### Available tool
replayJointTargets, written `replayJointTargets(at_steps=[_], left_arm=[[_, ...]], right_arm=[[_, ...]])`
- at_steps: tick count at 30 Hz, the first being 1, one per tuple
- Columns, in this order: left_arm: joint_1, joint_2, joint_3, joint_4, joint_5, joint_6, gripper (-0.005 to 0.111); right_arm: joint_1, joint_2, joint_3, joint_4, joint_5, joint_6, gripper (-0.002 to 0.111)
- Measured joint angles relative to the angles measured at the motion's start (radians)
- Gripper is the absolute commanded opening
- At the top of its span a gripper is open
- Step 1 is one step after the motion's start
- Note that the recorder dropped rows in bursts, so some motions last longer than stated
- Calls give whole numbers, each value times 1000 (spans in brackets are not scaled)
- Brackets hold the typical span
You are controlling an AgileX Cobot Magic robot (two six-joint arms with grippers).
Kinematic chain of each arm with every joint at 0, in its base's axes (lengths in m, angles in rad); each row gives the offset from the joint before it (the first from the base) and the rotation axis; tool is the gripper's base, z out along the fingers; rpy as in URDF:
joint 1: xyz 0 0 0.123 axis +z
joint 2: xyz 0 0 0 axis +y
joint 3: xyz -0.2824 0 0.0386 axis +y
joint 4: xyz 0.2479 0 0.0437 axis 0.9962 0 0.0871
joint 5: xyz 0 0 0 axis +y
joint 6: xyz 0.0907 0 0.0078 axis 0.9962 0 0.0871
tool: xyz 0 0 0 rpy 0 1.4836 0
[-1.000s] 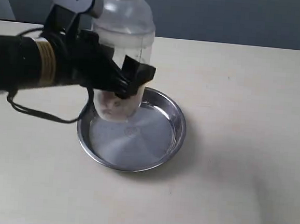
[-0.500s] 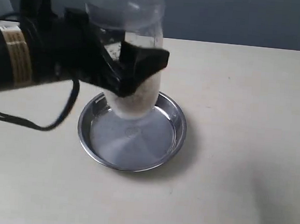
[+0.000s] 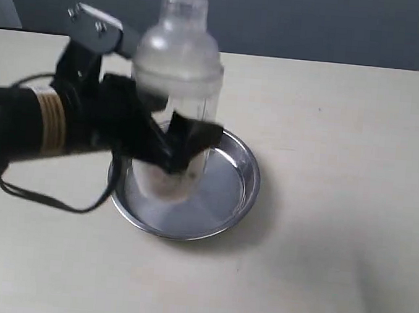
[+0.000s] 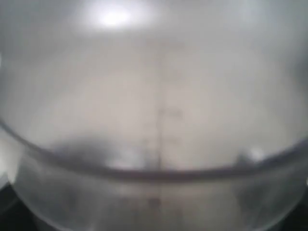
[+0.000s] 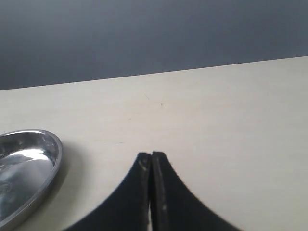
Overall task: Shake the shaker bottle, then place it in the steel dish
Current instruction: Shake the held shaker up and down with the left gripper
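Observation:
The shaker bottle (image 3: pixel 178 74), clear with a frosted dome and small cap, stands upright in the air over the steel dish (image 3: pixel 224 205), blurred by motion. My left gripper (image 3: pixel 168 149) holds its lower body, black fingers on either side. Brown and beige bits show near the bottle's base. In the left wrist view the bottle (image 4: pixel 159 120) fills nearly the whole picture, and the fingers show dark in the bottom corners. The right gripper (image 5: pixel 151 156) is shut with nothing in it, low over the table to the right of the dish (image 5: pixel 29 163); it is outside the exterior view.
The pale beige table (image 3: pixel 339 174) carries only the dish. A dark grey wall (image 3: pixel 314 23) runs behind the table's far edge. A black cable (image 3: pixel 46 198) loops down from the left arm beside the dish.
The left arm with the bottle rose and came closer half a second ago, and has now dropped back down toward the dish. The dish and right gripper stay put.

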Motion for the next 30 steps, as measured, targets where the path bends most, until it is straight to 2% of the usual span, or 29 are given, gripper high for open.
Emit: replayJointTargets(at_steps=[2, 5, 8, 9, 11, 12, 15, 18, 21, 23, 26, 28, 30], left_arm=[[-16, -48, -16, -11, -25, 0, 0], [-20, -14, 25, -26, 95, -9, 0], [-20, -136, -68, 20, 48, -7, 0], [-20, -124, -46, 7, 53, -9, 0], [-20, -40, 20, -10, 146, -10, 0], [-20, -36, 15, 14, 156, 8, 0], [-20, -78, -46, -4, 86, 31, 0], [-34, -31, 3, -58, -24, 31, 0], [-41, 61, 47, -58, 18, 29, 0], [-41, 26, 9, -58, 37, 74, 0], [-41, -45, -55, -78, -24, 95, 0], [-41, -36, -30, -94, -46, 93, 0], [-41, 7, 10, -104, -1, 93, 0]], right_arm=[[0, 0, 0, 0, -2, 0, -1], [0, 0, 0, 0, -2, 0, -1], [0, 0, 0, 0, 0, 0, -1], [0, 0, 0, 0, 0, 0, -1], [0, 0, 0, 0, -2, 0, -1], [0, 0, 0, 0, 0, 0, -1], [0, 0, 0, 0, 0, 0, -1], [2, 0, 0, 0, 0, 0, -1], [2, 0, 0, 0, 0, 0, -1], [2, 0, 0, 0, 2, 0, -1], [2, 0, 0, 0, 0, 0, -1], [2, 0, 0, 0, 0, 0, -1], [2, 0, 0, 0, 0, 0, -1]])
